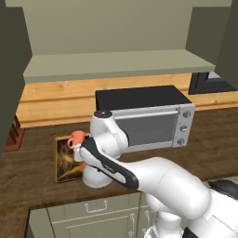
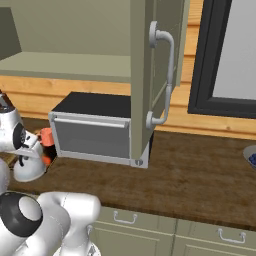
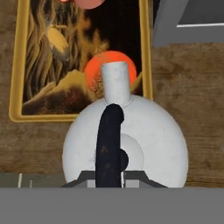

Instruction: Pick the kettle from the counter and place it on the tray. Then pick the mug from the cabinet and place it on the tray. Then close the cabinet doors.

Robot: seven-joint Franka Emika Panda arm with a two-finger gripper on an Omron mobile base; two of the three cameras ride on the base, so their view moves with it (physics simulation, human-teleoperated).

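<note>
The silvery-white kettle (image 3: 153,144) stands right under my hand at the near edge of the tray (image 3: 17,65), its spout over the orange-red blob. My gripper (image 3: 109,178) straddles the kettle's black arched handle, with a pad tight against each side. From the left, the kettle (image 1: 96,177) sits at the tray's (image 1: 56,160) near right corner, under the gripper (image 1: 89,162). The salmon mug (image 1: 77,138) stands at the tray's far end, also seen as mug (image 3: 87,2) and mug (image 2: 46,136). The cabinet shelf (image 1: 116,62) is bare, and the right cabinet door (image 2: 145,75) stands open.
A silver microwave (image 1: 148,121) stands on the dark wood counter (image 2: 190,175) just right of the tray. The open door's curved handle (image 2: 169,75) hangs above it. Green drawer fronts (image 1: 93,209) run below. A pale grey bowl (image 2: 250,156) sits far right.
</note>
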